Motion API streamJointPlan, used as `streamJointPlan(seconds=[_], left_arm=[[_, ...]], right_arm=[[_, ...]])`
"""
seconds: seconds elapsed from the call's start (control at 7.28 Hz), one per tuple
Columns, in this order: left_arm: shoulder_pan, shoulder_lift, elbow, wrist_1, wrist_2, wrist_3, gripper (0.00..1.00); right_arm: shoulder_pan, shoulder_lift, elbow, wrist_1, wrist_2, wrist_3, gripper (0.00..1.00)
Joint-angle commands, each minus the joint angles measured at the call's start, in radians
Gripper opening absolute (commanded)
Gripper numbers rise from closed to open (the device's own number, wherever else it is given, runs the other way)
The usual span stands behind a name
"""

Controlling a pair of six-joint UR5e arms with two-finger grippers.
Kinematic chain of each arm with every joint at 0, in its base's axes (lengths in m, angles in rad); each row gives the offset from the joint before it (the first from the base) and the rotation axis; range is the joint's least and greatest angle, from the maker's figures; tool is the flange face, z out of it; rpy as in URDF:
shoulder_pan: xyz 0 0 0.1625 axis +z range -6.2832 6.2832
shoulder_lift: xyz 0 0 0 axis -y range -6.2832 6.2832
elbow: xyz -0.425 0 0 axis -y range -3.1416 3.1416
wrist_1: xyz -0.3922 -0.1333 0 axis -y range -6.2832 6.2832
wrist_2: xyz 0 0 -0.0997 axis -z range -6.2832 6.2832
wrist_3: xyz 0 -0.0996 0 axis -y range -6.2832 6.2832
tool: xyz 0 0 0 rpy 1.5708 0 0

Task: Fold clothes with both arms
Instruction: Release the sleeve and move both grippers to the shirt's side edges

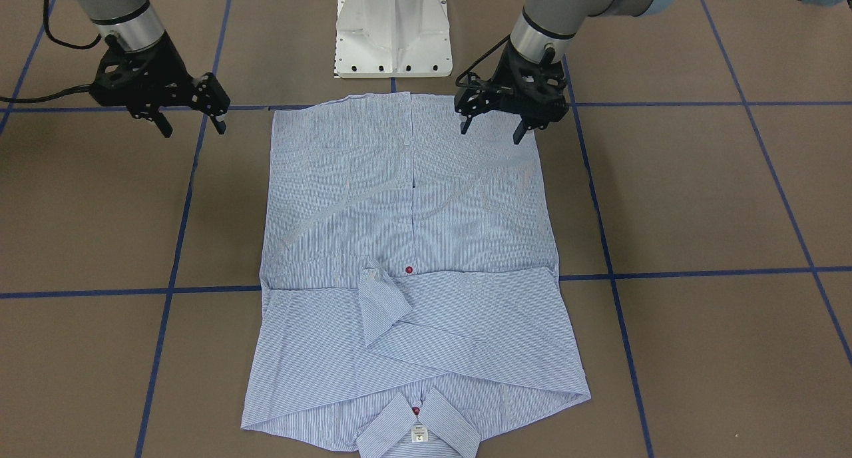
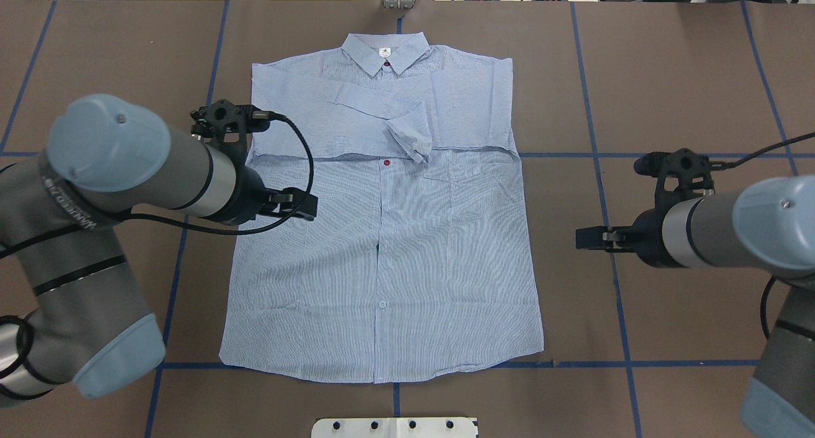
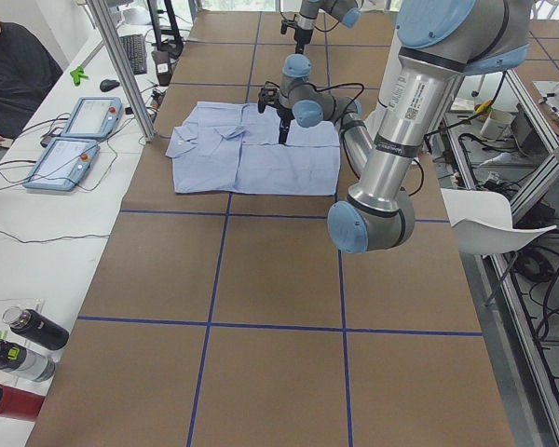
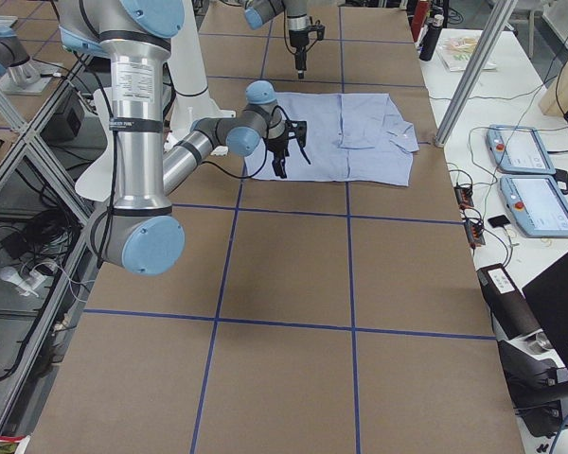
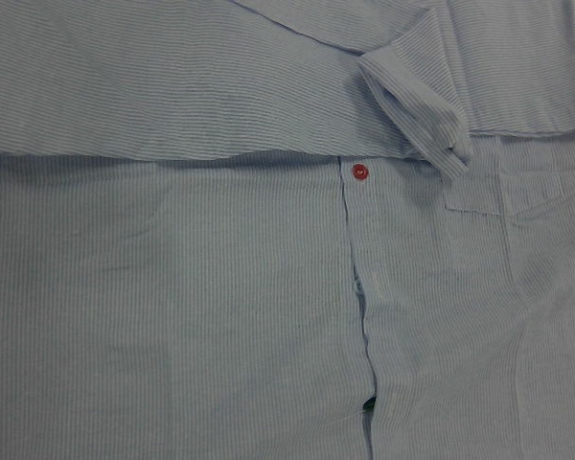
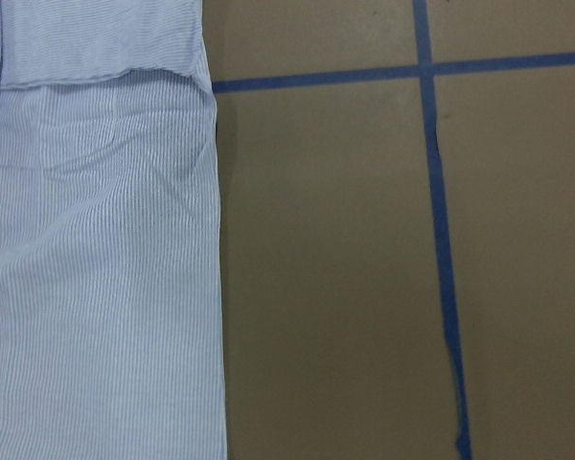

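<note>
Where the shirt (image 1: 406,198) lies: flat on the brown table (image 1: 699,198), front up, buttoned, centred betw. my 2 grippers; hem twd my white base (image 1: 393,32), collar (image 1: 418,421) at the far end.
Look: light blue w/ fine white stripes; small label (image 1: 419,435) inside collar.
Sleeves: both folded in across the chest, overlapping just below collar; one cuff (image 1: 383,291) lies turned over near the middle, just beside a red button (image 1: 409,269).
Pocket: chest pocket (image 5: 513,192) on my right of the placket, top edge near the folded sleeve.
L gripper (image 1: 491,126): fingers spread wide, nothing betw. them; points down over the fabric about midway betw. collar and hem, on my left side. Seems to hang above the cloth, not touching.
R gripper (image 1: 193,126): fingers spread wide, empty; points down over bare table, near the shirt's side edge on my right but clear of it.
L wrist cam: all striped cloth, w/ placket, red button & cuff.
R wrist cam: shirt's side edge at left; rest is table w/ a blue tape cross (image 6: 426,67).
Surroundings: blue tape grid on table; person (image 3: 14,70) sits at a white bench beside it, 2 control tablets (image 3: 74,140) in front.
</note>
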Motion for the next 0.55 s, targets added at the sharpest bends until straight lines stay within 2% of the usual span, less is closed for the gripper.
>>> streamJointPlan(seconds=[0.0, 0.27, 0.41], left_arm=[[0.029, 0.156, -0.069, -0.077, 0.05, 0.003, 1.0], [0.068, 0.337, -0.072, -0.271, 0.053, 0.0, 1.0], [0.094, 0.362, -0.087, -0.274, 0.082, -0.014, 1.0]], right_arm=[[-0.169, -0.006, 0.013, -0.001, -0.149, 0.12, 1.0], [-0.198, -0.006, 0.013, -0.001, -0.177, 0.132, 1.0], [-0.206, -0.005, 0.013, -0.001, -0.18, 0.138, 1.0]])
